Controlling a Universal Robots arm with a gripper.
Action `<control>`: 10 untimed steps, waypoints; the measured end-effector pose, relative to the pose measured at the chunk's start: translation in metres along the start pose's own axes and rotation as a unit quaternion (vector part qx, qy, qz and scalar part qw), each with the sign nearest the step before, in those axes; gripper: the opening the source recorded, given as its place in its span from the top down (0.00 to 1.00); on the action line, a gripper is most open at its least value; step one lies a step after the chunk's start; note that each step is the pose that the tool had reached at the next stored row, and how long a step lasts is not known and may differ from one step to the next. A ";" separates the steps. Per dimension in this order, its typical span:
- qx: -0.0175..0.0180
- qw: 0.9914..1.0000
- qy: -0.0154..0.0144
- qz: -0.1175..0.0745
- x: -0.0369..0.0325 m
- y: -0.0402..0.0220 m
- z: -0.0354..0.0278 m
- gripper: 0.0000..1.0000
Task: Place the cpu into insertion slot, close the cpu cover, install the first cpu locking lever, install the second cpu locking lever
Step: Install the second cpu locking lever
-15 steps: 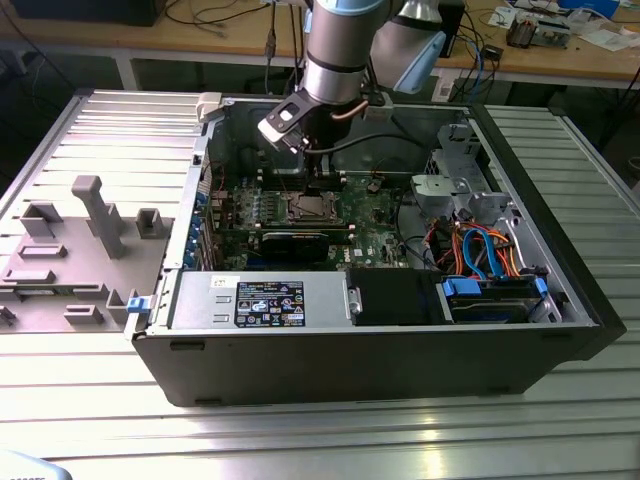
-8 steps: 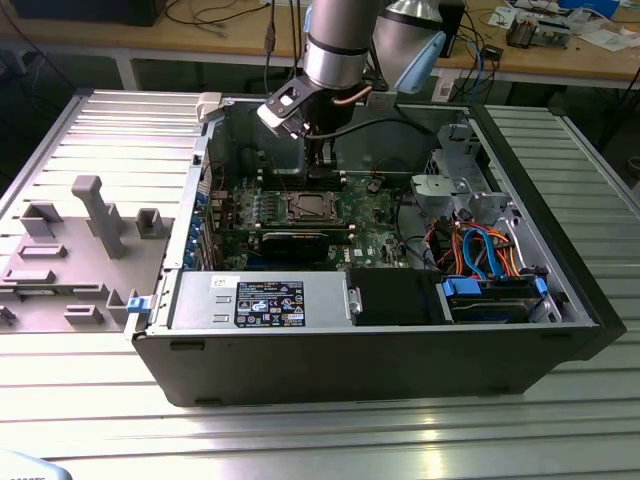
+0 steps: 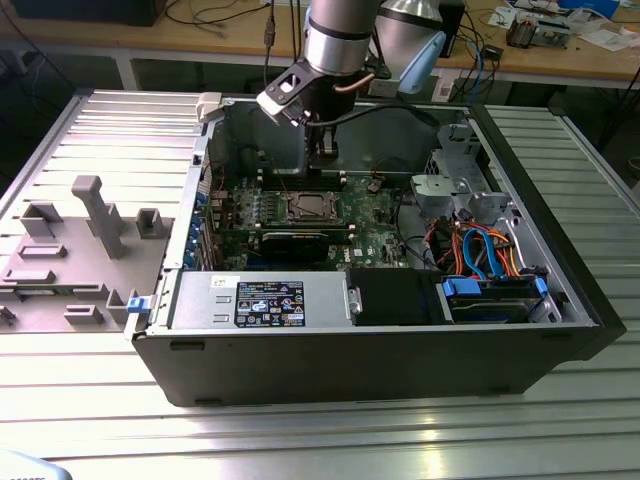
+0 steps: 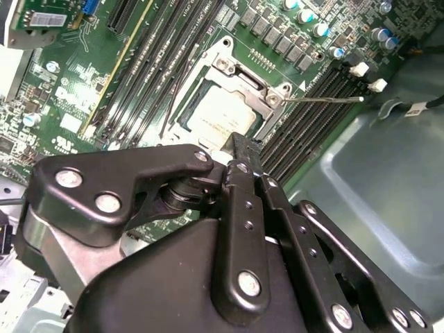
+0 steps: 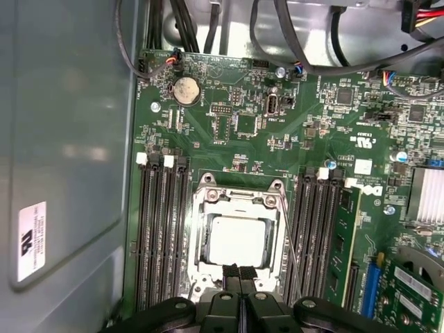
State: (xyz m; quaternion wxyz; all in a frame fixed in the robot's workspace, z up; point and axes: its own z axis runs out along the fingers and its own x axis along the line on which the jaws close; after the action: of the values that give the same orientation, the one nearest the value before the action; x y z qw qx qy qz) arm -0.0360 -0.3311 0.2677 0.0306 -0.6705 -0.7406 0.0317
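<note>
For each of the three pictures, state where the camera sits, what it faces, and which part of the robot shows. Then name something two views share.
Exterior view: off the arm, looking down into the open computer case; the arm shows.
First wrist view: on the arm, facing the green board; pincer at the cpu cover.
Second wrist view: on the arm, slanted across the board; pincer linkage shows.
Shared: the cpu appears in both wrist views.

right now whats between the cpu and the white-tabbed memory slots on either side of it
In the first wrist view, the cpu cover frames the cpu; a thin locking lever runs between it and one bank of memory slots.
</note>
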 end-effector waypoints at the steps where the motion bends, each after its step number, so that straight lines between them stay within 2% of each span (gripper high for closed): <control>1: 0.000 1.000 0.000 0.000 0.0000 -0.0001 -0.0014 0.89; 4: 0.000 1.000 0.000 0.000 0.0000 -0.0004 -0.0044 0.89; 10: 0.000 1.000 0.000 0.000 0.0000 -0.0004 -0.0045 0.89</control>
State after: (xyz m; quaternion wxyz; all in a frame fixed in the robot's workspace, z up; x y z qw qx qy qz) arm -0.0360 -0.3311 0.2722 0.0306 -0.6705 -0.7406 0.0317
